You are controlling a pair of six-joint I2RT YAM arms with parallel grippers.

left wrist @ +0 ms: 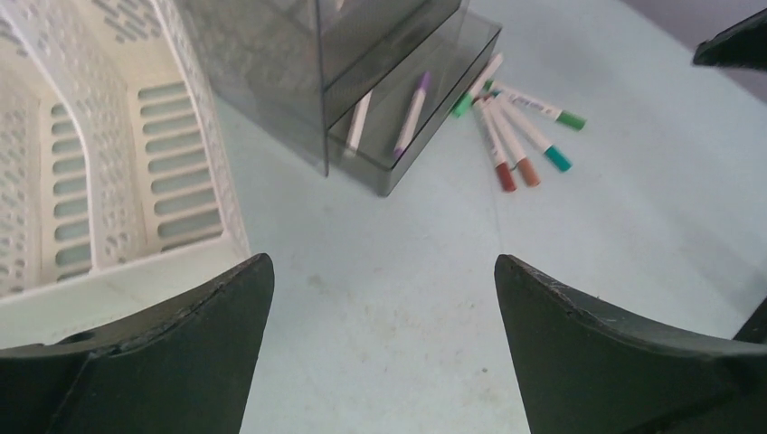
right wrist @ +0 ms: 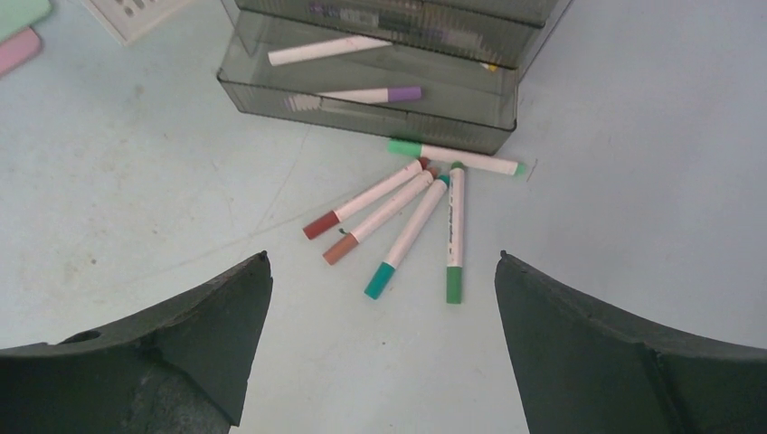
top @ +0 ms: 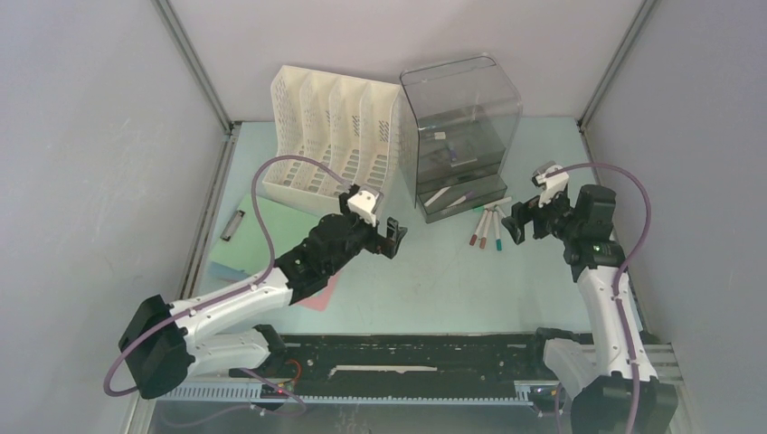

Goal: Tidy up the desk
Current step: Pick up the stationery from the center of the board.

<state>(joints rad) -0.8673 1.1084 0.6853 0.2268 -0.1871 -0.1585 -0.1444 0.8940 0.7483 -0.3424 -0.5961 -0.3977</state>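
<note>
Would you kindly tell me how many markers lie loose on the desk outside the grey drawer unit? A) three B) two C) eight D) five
D: the right wrist view shows five loose markers fanned on the desk just in front of the grey drawer unit.

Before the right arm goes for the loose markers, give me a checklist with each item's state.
1. Right gripper open and empty: ok.
2. Left gripper open and empty: ok.
3. Five loose white-barrelled felt markers in view on the pale mint-green desk: ok.
4. Markers spaced for a single pick: not ok, four fan out close together.
5. Bottom drawer of the smoky grey plastic drawer unit pulled out: ok, two markers inside.
6. Left arm away from the markers: ok.
</note>
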